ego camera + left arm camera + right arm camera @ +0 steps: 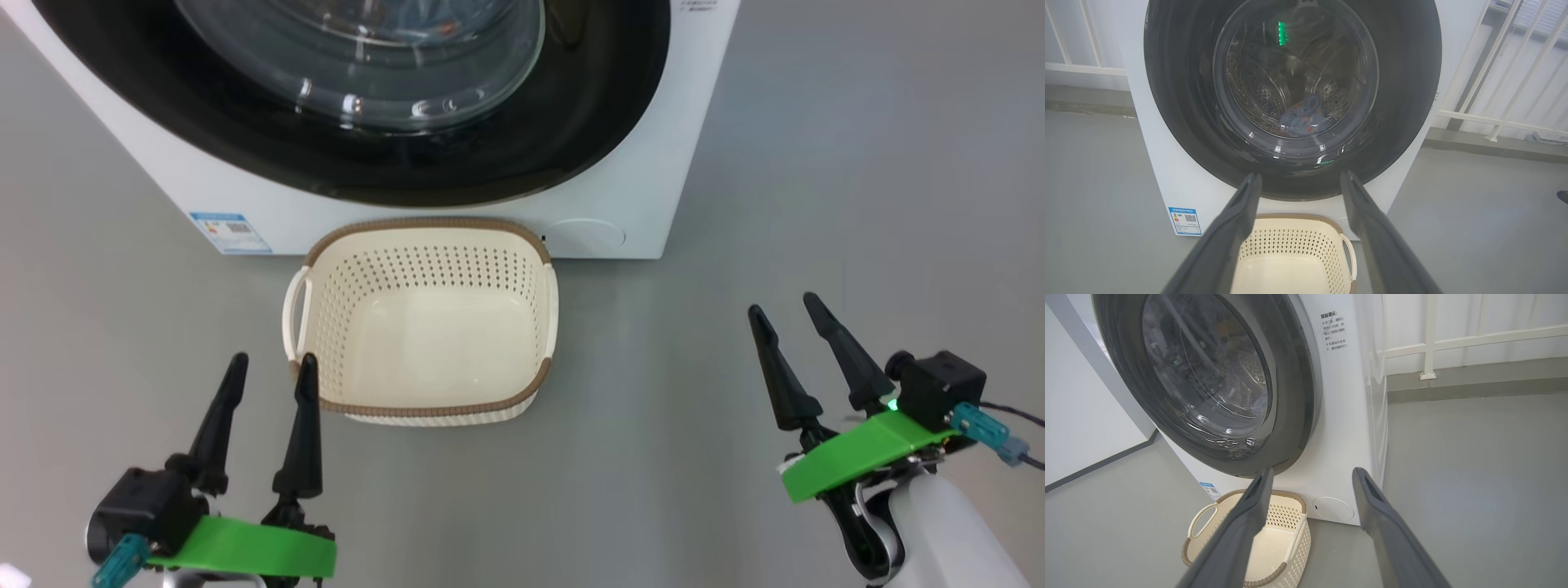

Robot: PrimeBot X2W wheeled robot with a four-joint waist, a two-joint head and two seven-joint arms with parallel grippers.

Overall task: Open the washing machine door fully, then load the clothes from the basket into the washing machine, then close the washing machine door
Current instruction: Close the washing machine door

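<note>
The clothes lie in the washing machine; basket bare; left gripper, right gripper jaws apart.

A printed Chinese notice on the white front of the washing machine, just right of the washing machine door, is headed "温馨提示"; its smaller lines are too fine to read. Below and left of the door, a blue label carries a QR code and print too small to make out.
</note>
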